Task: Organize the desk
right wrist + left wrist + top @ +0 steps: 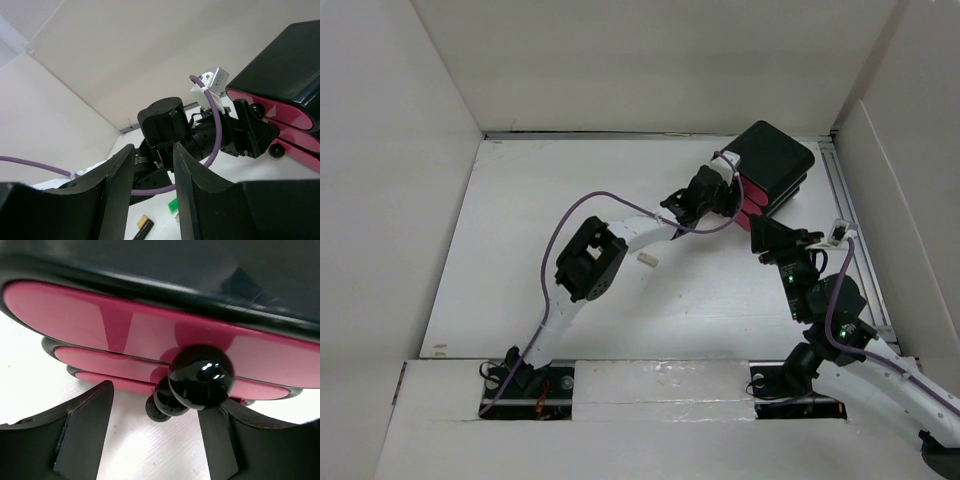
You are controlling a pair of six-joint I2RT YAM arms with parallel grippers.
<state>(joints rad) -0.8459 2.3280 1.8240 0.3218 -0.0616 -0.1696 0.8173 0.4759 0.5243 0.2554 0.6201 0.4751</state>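
The desk [520,300], a big flat matte white tabletop under both arms, looks rigid and slick, so I'd guess the light black box with pink drawers [775,160] at its far right slides if tugged; grab the glossy black knob [201,376] that the left gripper [155,425] faces wide open, while the right gripper [154,165] is narrowly parted and empty.

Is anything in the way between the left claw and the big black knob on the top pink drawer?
No, nothing visible. The left gripper is open, and the top drawer's black knob sits just ahead, in line with its right finger.
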